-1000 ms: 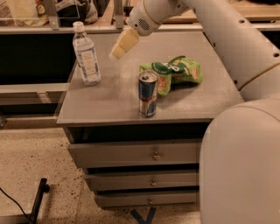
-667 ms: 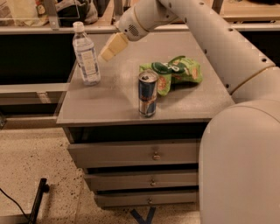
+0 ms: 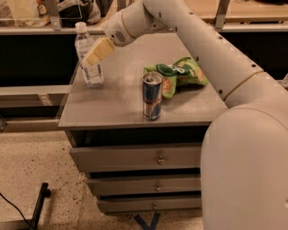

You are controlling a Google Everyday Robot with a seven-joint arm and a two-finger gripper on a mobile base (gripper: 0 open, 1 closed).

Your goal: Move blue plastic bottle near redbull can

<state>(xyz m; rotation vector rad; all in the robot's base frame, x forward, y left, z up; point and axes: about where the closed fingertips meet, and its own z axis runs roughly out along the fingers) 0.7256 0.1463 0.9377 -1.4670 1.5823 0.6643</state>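
The blue plastic bottle point(image 3: 91, 74) stands upright near the back left corner of the grey cabinet top point(image 3: 112, 105), its white cap up. The redbull can point(image 3: 152, 96) stands upright near the front edge at the middle, well to the right of the bottle. My gripper point(image 3: 96, 53) reaches in from the upper right and sits right in front of the bottle's upper body, covering part of it. I cannot tell whether it touches the bottle.
A green snack bag point(image 3: 180, 74) lies just behind and to the right of the can. The cabinet has drawers point(image 3: 157, 159) below. My white arm point(image 3: 211, 49) spans the right side. A shelf with clutter point(image 3: 45, 11) runs behind.
My gripper has swung left and slightly down, from above the middle of the cabinet top to the bottle. Bottle, can and bag have not moved.
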